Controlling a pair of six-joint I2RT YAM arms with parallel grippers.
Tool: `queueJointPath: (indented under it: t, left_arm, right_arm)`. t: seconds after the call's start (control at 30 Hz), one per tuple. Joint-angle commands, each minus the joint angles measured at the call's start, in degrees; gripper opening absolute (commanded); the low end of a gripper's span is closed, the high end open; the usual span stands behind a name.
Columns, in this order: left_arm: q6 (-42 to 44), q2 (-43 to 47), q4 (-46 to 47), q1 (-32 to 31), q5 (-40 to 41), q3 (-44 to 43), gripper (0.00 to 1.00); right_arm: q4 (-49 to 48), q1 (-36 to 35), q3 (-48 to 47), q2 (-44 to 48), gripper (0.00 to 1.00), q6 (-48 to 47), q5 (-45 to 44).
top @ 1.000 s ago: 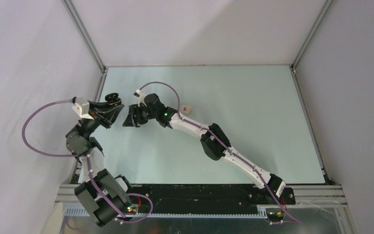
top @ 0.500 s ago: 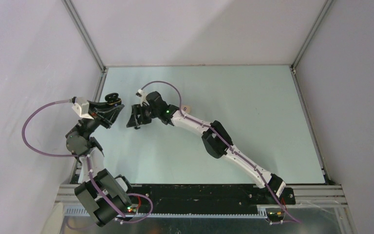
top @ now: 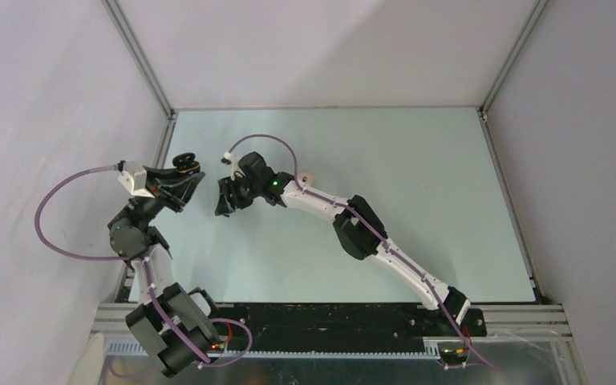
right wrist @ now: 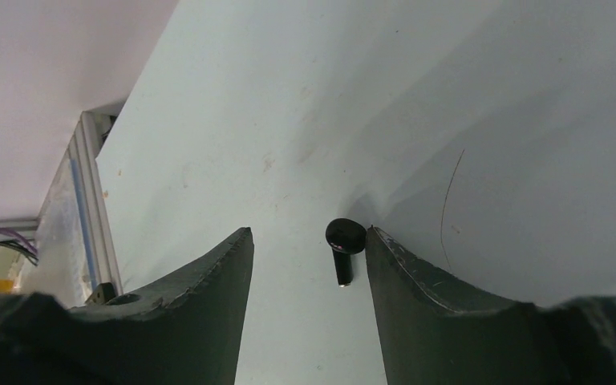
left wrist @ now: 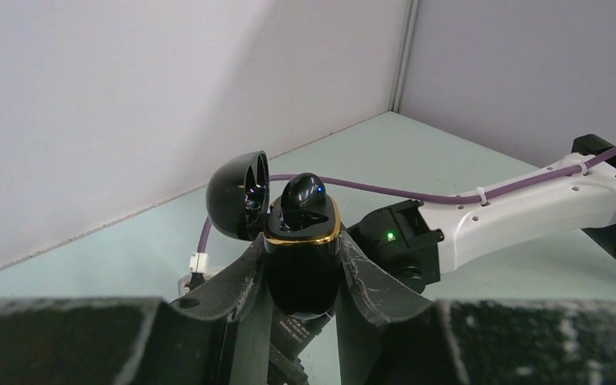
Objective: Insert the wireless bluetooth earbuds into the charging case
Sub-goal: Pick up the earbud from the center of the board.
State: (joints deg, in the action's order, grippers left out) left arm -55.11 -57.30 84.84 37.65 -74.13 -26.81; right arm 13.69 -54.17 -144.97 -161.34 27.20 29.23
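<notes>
Two grippers work at the table's [right wrist: 289, 120] far left. Nearest, the right gripper [right wrist: 309, 241] points down at the surface with its jaws apart and nothing clamped. A loose black earbud [right wrist: 345, 241] lies on the table between them, just beside one finger. Slightly farther and to the left, the left gripper [left wrist: 301, 261] has its jaws closed on the black, gold-rimmed charging case [left wrist: 303, 277], held upright off the table. The case's lid [left wrist: 237, 196] is swung open, and a second black earbud [left wrist: 305, 192] sits in the case. To the right, a pale disc [top: 310, 178] lies on the table, partly hidden by the right arm [top: 321, 207].
</notes>
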Motion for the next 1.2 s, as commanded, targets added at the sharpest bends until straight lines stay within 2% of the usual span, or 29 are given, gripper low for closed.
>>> queueJointPath:
  t: [0.0, 0.27, 0.4, 0.5, 0.7, 0.87, 1.0, 1.17]
  left_arm:
    - [-1.13, 1.13, 3.14, 0.67, 1.0, -2.27, 0.05]
    - [-1.58, 0.66, 3.15, 0.62, 1.07, -2.52, 0.05]
    - [-1.75, 0.38, 3.22, 0.65, 1.01, -2.63, 0.05]
    - [-1.74, 0.12, 3.2, 0.66, 1.01, -2.64, 0.05]
    - [-2.14, 0.01, 3.23, 0.71, 1.09, -2.74, 0.05]
    - [-2.51, 0.14, 3.24, 0.7, 1.05, -2.89, 0.05]
    - [-2.75, 0.54, 3.23, 0.67, 1.12, -2.9, 0.05]
    - [-3.08, 0.8, 3.23, 0.68, 1.2, -2.99, 0.05]
  right_arm:
    - [4.99, -1.4, 0.4, 2.25, 0.57, -2.9, -4.47]
    - [3.91, -1.58, 0.83, 1.94, 0.62, -2.22, -6.73]
    - [3.53, -1.71, 0.95, 1.9, 0.69, -2.2, -7.23]
    - [2.64, -1.87, 0.93, 1.78, 0.69, -2.23, -6.82]
    - [2.44, -2.57, 1.01, 1.79, 0.58, -3.93, -6.76]
    - [3.77, -3.35, 3.16, 2.49, 0.55, -5.52, -8.86]
    - [4.44, -3.98, 3.39, 2.96, 0.46, -6.54, -10.66]
    - [5.44, -5.43, 4.1, 3.69, 0.42, -8.78, -13.29]
